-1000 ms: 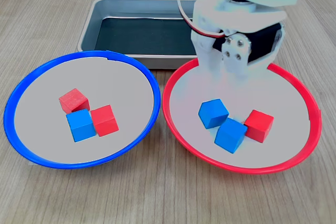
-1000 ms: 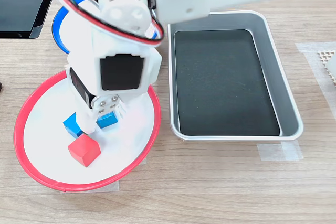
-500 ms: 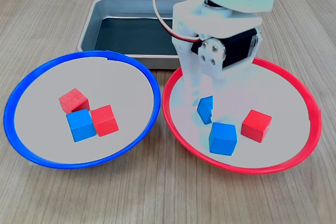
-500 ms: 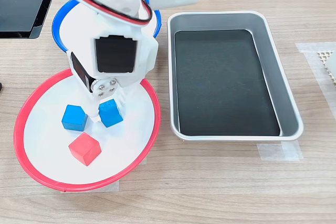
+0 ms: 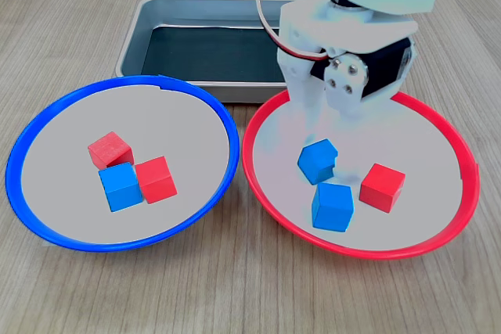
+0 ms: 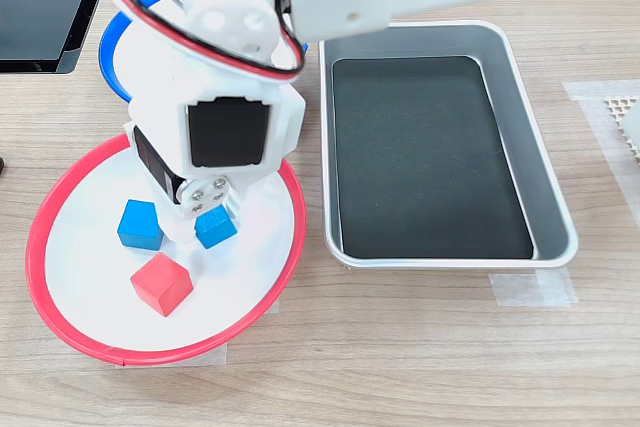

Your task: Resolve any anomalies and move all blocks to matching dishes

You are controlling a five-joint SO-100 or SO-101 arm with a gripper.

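First exterior view | claw [image 5: 322, 163] grips blue block [image 5: 317, 160] (tilted) | red block [image 5: 383, 187] beside

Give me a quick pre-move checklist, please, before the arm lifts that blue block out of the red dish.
1. End effector on the blue block: ok, fingers either side and the block tilted.
2. Grip firm: cannot tell; contact is partly hidden.
3. Second blue block apart from the held one: ok, a gap shows in the second exterior view.
4. Red block clear of the fingers: ok.
5. Room in the blue dish: ok, bare floor around its three blocks.
6. Red dish sorted: not ok, two blue blocks inside.
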